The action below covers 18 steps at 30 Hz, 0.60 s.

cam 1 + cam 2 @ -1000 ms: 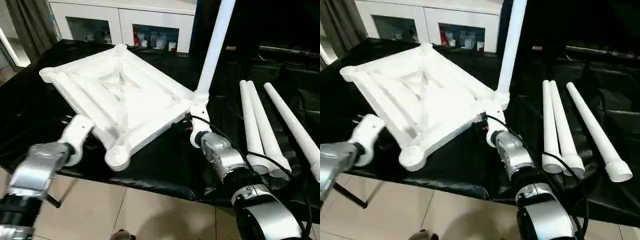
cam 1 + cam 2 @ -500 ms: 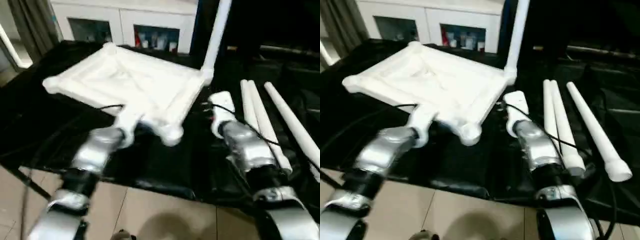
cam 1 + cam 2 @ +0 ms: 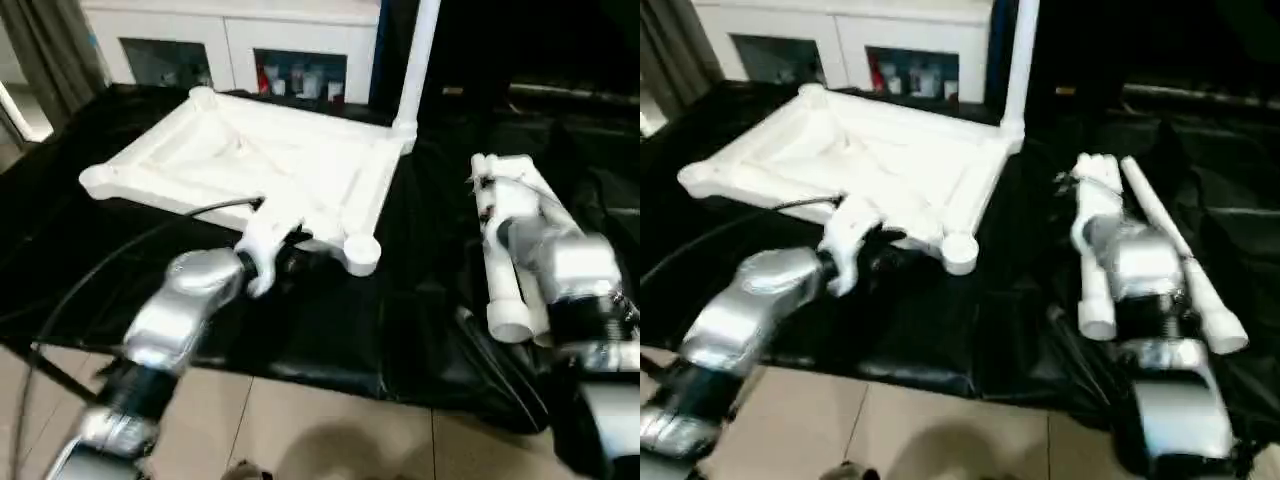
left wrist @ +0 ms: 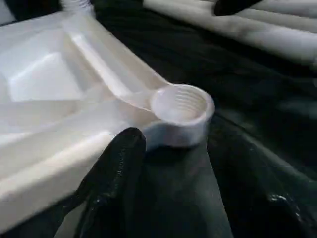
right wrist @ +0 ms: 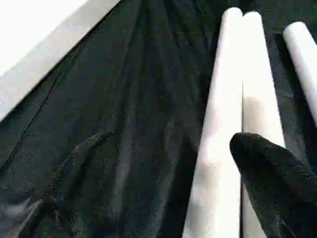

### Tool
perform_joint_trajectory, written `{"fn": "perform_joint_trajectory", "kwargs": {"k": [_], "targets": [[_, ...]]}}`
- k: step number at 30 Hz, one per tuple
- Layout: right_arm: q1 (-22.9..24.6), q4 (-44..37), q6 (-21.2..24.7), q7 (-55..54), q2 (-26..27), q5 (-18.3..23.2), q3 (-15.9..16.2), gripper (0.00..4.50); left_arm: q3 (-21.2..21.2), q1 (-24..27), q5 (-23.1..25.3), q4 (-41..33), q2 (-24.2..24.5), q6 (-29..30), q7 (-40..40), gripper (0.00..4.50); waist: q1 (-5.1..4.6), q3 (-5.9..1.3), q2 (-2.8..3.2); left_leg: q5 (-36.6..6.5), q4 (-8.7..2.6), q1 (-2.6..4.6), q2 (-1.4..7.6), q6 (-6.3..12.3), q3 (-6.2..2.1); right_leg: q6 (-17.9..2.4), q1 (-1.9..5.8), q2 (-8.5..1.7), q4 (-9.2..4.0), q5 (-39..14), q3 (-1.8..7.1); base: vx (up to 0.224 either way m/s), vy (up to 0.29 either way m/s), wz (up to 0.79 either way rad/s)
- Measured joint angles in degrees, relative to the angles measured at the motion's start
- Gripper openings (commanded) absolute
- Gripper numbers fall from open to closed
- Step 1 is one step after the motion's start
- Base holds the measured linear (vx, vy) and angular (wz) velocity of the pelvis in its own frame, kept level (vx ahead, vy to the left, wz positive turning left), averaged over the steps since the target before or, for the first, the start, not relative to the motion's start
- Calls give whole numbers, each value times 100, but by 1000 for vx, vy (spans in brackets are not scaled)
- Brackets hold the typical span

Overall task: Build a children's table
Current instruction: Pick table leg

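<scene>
A: White tabletop (image 3: pixel 270 165) sits underside-up on the black cloth (image 3: pixel 400 300), one leg (image 3: pixel 415 60) standing in its far corner.

B: Left gripper (image 4: pixel 116 183) by the near socket (image 4: pixel 182 106), right gripper (image 5: pixel 272 173) over the loose legs (image 5: pixel 233 114). Jaws? Can't tell.

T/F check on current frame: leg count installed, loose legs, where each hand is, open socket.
1. One long white tapered tube leg stands upright in a far corner of the white ribbed plastic tabletop. True.
2. Loose white legs lie on the tabletop. False: they lie on the black-draped work table, beside it.
3. The left hand is at the tabletop's near edge, beside the empty round threaded corner socket. True.
4. The right hand is at the upright leg. False: it is over the loose legs.
</scene>
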Motion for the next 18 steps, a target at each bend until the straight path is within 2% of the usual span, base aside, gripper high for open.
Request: {"fn": "perform_joint_trajectory", "kwargs": {"k": [5,11,18], "targets": [[-48,404,455,59,-2,0,24,440,-112,239,-232,-743,291,354,-377,246,36,3,-6,0,5,0,-2,0,4,0,0,-5,10,0,2,0,0,0],[-217,721,455,-41,-21,-48,85,440,-167,317,-285,-1027,362,609,-413,246,30,2,-10,2,5,5,-1,-2,3,1,1,-5,19,0,2,0,0,0],[-227,729,532,-11,-2,-32,63,440,-167,346,-319,-1180,431,800,-401,246,29,-1,-15,2,9,5,-1,-3,3,1,1,-4,22,0,2,0,0,0]]}}
